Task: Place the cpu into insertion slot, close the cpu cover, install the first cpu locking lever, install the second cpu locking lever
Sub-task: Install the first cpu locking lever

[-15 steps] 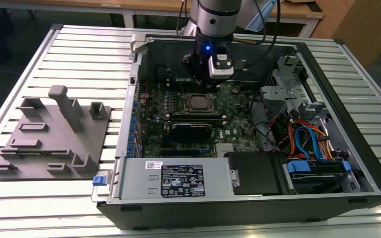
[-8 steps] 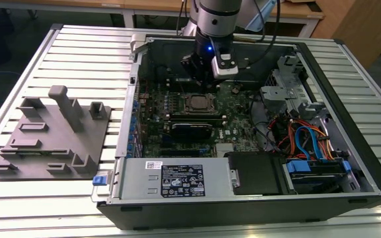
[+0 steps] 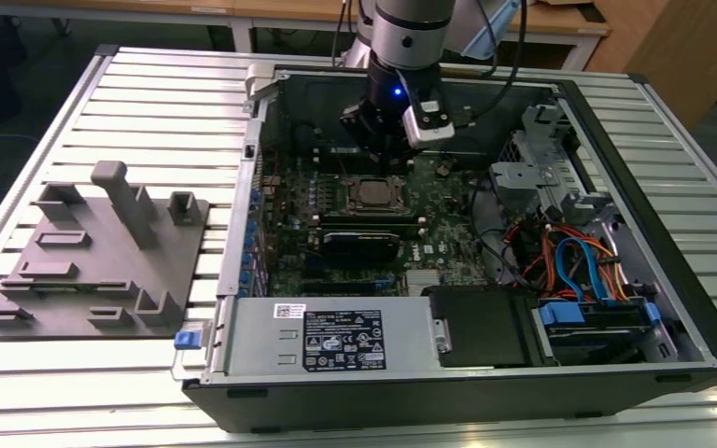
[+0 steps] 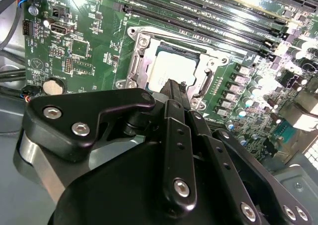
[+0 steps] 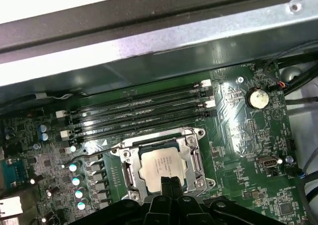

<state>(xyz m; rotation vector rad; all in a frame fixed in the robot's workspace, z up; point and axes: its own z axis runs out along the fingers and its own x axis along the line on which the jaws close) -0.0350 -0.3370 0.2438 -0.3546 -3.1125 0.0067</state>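
The tool (image 4: 175,93) is hanging at the edge of the cpu (image 5: 160,164), its fingers pressed together and gripping nothing. In both wrist views the cpu is sitting in the slot (image 5: 149,146), with the cover (image 5: 195,160) lying flat around it. The exterior view is showing the arm reaching into the case (image 3: 484,392) on the table (image 3: 147,84), with a grey fixture (image 3: 97,271) lying at that view's left.

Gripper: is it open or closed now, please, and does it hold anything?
The gripper is shut, nothing seen between its fingers, tips near the edge of the cpu cover.
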